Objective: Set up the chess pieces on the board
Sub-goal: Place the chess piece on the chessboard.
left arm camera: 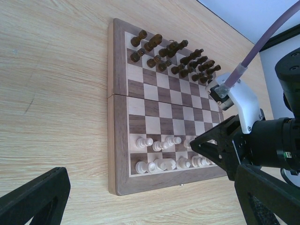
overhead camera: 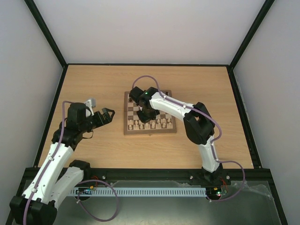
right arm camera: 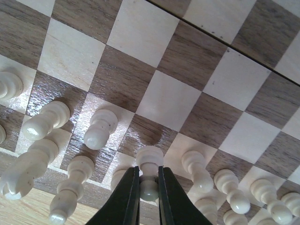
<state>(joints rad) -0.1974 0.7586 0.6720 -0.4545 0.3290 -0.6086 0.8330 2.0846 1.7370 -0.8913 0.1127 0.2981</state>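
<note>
Placing step: right gripper [right arm camera: 149, 177] clamps a pale piece [right arm camera: 149, 157] upright among the board's [left arm camera: 145, 101] near rows.
Left gripper [overhead camera: 106, 115]: fingers spread wide, empty, beside the board.
Next move, as judged: seat the piece on its square, release, then lift straight up, clear of neighbouring pieces [right arm camera: 101, 129].

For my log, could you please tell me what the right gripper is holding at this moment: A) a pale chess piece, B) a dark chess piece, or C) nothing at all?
A: the right gripper is pinched shut on a pale chess piece in its wrist view.
</note>
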